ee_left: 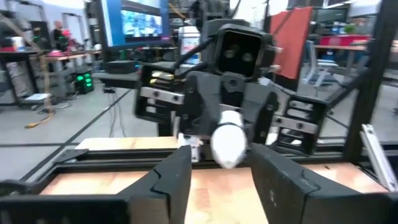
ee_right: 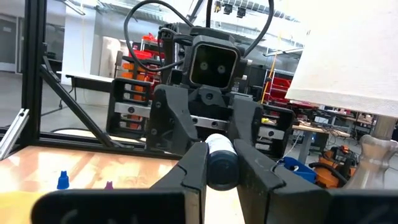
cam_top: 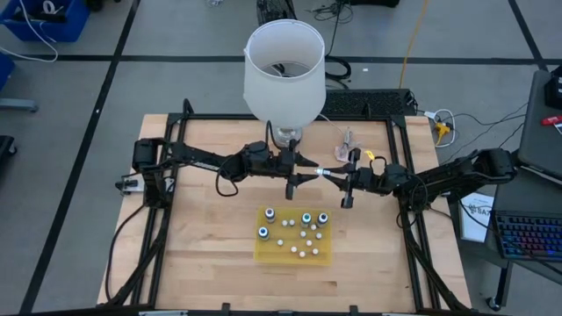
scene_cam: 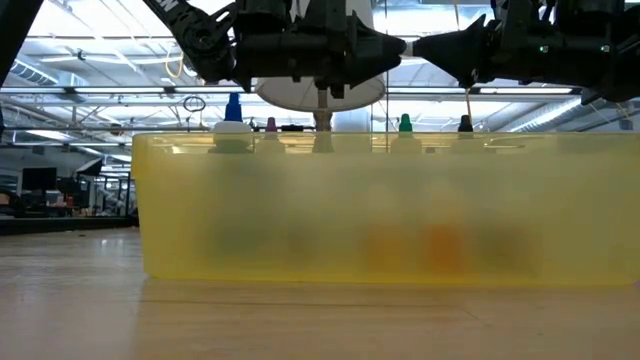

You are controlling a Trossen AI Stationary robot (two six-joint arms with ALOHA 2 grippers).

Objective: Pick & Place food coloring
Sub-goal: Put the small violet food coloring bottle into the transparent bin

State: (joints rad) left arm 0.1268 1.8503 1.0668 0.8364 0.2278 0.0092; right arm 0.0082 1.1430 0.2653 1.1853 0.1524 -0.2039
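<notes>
One food coloring bottle [cam_top: 323, 172], dark with a whitish cap, hangs level above the table's middle between both grippers. My right gripper [ee_right: 221, 158] is shut on it. My left gripper [ee_left: 221, 155] faces it with its fingers open, standing on either side of the whitish cap [ee_left: 229, 144]. Below them, a yellow tray [cam_top: 261, 254] rests on the table and holds several more small bottles [cam_top: 306, 218] upright. Their coloured tips [scene_cam: 233, 105] stick up above the tray's rim in the low view. My right gripper pinches the bottle's dark body [ee_right: 222, 175] between its two fingers. It comes in about level from the table's right. The bottle lies along the fingers, with its cap end [ee_right: 217, 144] sticking out toward the left gripper, lifted clear of table and tray. My left gripper: I cannot tell whether its fingers [ee_left: 180, 168] touch the cap.
A white lamp [cam_top: 283, 70] stands at the table's far middle, just behind the grippers. A small pinkish object [cam_top: 349, 140] and a yellow one [cam_top: 369, 155] lie at the far right. Bare wood [cam_top: 202, 237] lies left and right of the tray.
</notes>
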